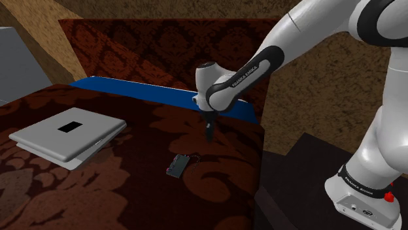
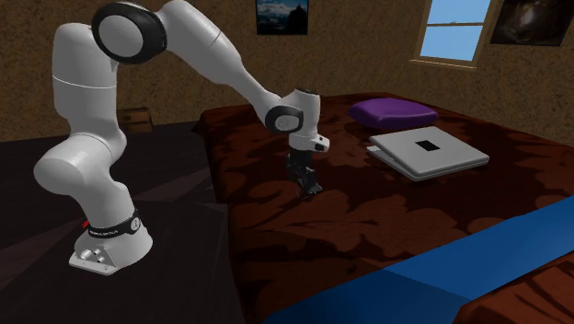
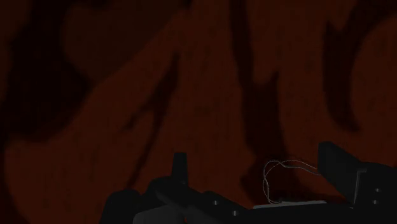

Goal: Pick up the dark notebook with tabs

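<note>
Spread apart at the jaws, two black fingers (image 3: 180, 172) clasping nothing, pointed down close over a bed (image 1: 131, 196) with a dark red patterned cover. Just beside the tips, toward the shoulder view's lower left: one small dark notebook (image 1: 178, 165), flat on the cover, apart from the fingers, a thin pale loop (image 3: 280, 175) at its edge. Well apart along the cover: one closed grey laptop (image 1: 68, 136), a black square on its lid. One blue band (image 1: 163, 93) along one edge of the bed. One purple pillow (image 2: 393, 112) past the laptop. One white arm (image 2: 212, 55) on a dark stand (image 2: 184, 230). On the brown wall, one window (image 2: 457, 28) and two pictures (image 2: 282, 16).
</note>
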`<control>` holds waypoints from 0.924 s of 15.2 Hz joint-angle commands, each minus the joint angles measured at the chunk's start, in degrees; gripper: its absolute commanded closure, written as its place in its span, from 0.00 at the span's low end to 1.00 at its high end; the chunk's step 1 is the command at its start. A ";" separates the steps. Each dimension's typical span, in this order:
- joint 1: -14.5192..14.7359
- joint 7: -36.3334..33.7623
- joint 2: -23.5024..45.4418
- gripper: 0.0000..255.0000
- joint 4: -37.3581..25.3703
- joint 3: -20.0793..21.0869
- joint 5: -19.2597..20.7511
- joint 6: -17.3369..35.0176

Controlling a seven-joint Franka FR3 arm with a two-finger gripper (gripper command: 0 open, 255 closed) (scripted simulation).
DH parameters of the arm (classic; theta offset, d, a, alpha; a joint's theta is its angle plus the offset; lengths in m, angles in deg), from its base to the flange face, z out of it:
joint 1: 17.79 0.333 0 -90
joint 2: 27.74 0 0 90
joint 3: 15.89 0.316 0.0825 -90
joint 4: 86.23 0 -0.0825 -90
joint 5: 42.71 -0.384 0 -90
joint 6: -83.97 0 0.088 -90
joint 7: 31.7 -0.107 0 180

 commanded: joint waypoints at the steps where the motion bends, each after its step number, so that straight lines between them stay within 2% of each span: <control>1: 1.11 0.41 4.00 0.00 -3.07 0.58 0.87 1.40; 7: 4.31 2.56 15.22 0.00 -13.69 1.72 3.48 3.23; 14: 5.00 2.44 19.34 0.00 -14.79 1.16 4.33 6.30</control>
